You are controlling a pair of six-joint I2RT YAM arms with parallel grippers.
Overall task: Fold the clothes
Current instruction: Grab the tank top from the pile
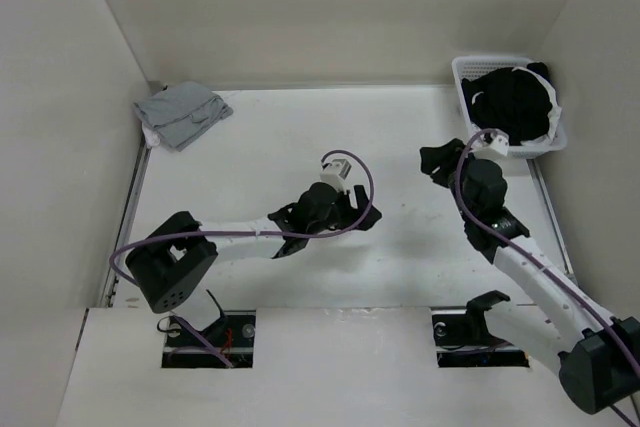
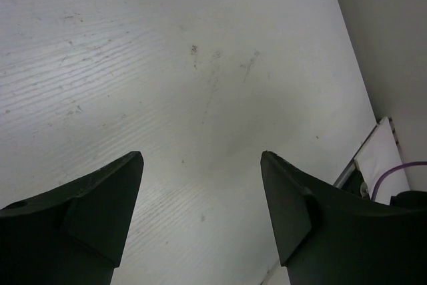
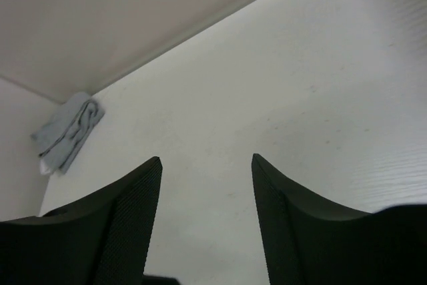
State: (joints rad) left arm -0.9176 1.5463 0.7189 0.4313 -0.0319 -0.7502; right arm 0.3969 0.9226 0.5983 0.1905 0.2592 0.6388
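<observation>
The clothes [image 1: 512, 107], a crumpled heap of plain black cloth, lie in a white basket [image 1: 463, 75] at the back right of the table. My right gripper [image 1: 433, 165] hovers open to the left of the basket, a short way from it and pointing left. In the right wrist view this gripper [image 3: 207, 159] has only bare table between its fingers. My left gripper [image 1: 364, 207] is open over the middle of the table, and the left wrist view shows that gripper [image 2: 200, 158] holding nothing. The clothes show in neither wrist view.
A folded light grey garment [image 1: 182, 114] lies at the back left corner, also seen as the grey garment [image 3: 67, 131] in the right wrist view. A strip of white cloth [image 1: 548, 97] lies over the black heap. White walls enclose the table on three sides.
</observation>
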